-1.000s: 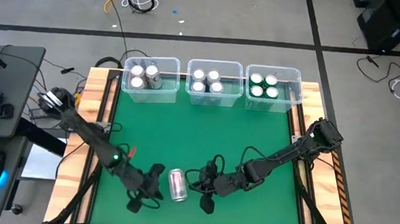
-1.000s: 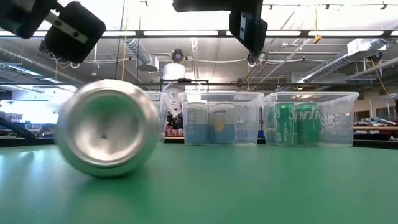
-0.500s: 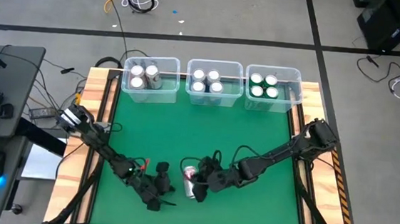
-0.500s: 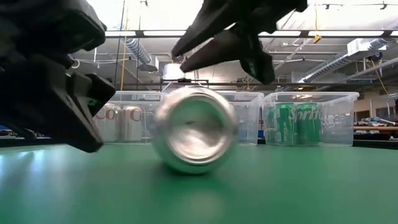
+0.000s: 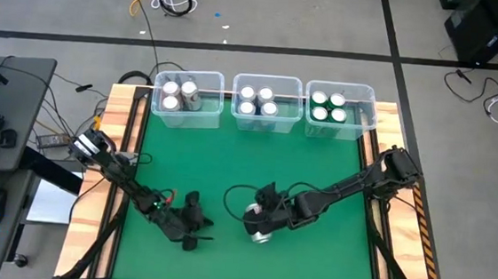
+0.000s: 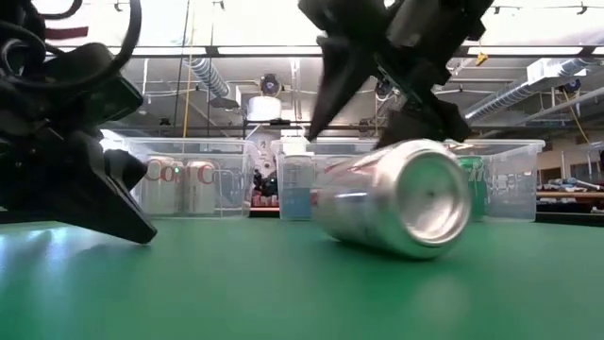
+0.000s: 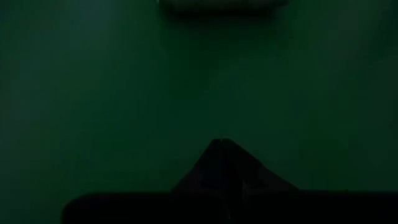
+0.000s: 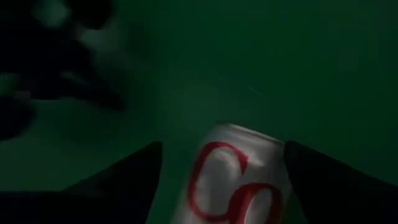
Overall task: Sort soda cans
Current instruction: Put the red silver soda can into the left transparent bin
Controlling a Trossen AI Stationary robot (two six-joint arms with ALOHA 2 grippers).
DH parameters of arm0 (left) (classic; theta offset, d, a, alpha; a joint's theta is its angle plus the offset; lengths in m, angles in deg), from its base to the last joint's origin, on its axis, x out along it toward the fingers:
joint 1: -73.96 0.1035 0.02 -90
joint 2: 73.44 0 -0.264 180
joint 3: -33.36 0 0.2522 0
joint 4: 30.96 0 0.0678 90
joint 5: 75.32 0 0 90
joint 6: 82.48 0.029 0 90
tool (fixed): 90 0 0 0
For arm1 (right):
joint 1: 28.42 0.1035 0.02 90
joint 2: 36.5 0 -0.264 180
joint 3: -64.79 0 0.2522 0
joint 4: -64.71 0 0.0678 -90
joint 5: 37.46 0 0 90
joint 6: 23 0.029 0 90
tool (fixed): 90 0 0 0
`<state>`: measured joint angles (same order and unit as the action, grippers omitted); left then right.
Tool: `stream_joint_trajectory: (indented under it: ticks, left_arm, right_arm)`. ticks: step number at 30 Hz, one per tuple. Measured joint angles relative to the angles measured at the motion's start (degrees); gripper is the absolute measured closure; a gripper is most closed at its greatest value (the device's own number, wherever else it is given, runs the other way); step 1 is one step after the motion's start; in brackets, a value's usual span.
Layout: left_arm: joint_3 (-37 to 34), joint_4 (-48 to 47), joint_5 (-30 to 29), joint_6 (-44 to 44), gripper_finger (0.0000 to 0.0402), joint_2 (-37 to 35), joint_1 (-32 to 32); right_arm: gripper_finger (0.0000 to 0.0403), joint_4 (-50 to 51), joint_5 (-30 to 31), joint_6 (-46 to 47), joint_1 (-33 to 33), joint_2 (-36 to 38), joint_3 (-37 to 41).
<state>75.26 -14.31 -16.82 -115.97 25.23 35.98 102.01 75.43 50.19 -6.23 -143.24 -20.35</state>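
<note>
One soda can (image 5: 261, 230) (image 6: 401, 200), silver-white with red letters (image 8: 239, 186), lies on its side on the green mat near the table's front edge. My right gripper (image 5: 260, 219) (image 8: 222, 144) hangs over it, open, one finger on each side of the can's body. My left gripper (image 5: 195, 232) (image 7: 224, 142) is shut, low over the mat to the can's left, touching nothing. Other soda cans stand upright in three clear bins at the far edge: silver with red letters (image 5: 178, 95), silver-white (image 5: 258, 102), green (image 5: 328, 106). My right gripper comes at the lying can from above, slanting from the table's right, with its fingers (image 8: 134, 177) on either side of the can's round wall (image 8: 273, 180). Whether either finger touches the wall I cannot tell. The can rests on the mat.
The three clear bins (image 5: 186, 117) (image 5: 265, 123) (image 5: 339, 131) line the far edge. Open green mat (image 5: 247, 166) lies between them and both grippers. Wooden rails (image 5: 124, 147) run along the left and right edges.
The can has rolled along the mat toward the table's right edge and turned, so its end now faces half to the right. My right gripper has come down over it and opened. My left gripper has moved down and slightly toward the right, staying shut.
</note>
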Motion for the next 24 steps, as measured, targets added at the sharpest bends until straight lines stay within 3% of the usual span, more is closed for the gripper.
stream_joint_trajectory:
  ticks: [5,12,21,24]
  left_arm:
    - [-3.14,8.82,1.46,0.05,0.0401,0.00,0.00]
    - [-3.29,9.75,2.90,0.15,0.0401,0.00,0.00]
    - [-3.29,10.54,4.13,1.22,0.0401,0.00,-0.02]
    - [-3.29,10.58,5.03,1.48,0.0401,0.00,-0.02]
  right_arm:
    - [0.0090,7.02,-0.33,3.58,-0.15,-0.02,0.04]
    - [0.0101,3.88,-0.50,1.20,-0.11,-0.02,0.02]
    - [0.0103,0.35,-0.17,-12.88,-0.83,-0.02,0.74]
    - [0.0102,-0.52,-4.91,-13.37,-1.75,-0.03,0.57]
